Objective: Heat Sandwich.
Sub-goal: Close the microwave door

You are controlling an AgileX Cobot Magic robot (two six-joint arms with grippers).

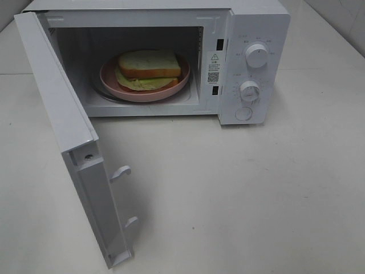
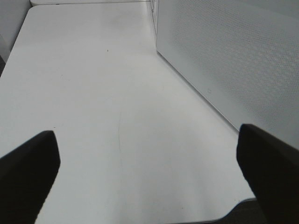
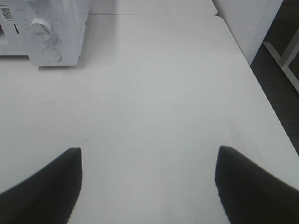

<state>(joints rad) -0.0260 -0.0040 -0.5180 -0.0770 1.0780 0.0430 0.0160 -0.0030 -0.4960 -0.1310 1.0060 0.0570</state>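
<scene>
Looking from above, we see the sandwich on its plate inside the microwave, door swung wide, so closing it seems next. Our left gripper hangs spread and empty over the desk; our right gripper does likewise, facing the dials.

I have my left gripper, a pair of matte black, blunt-tipped fingers, with its jaws spread wide apart and gripping nothing, and the wrist is pitched so it points down and forward. My right gripper has the same black fingers, also parted wide with the gap looking a touch narrower, empty, angled down and forward
</scene>
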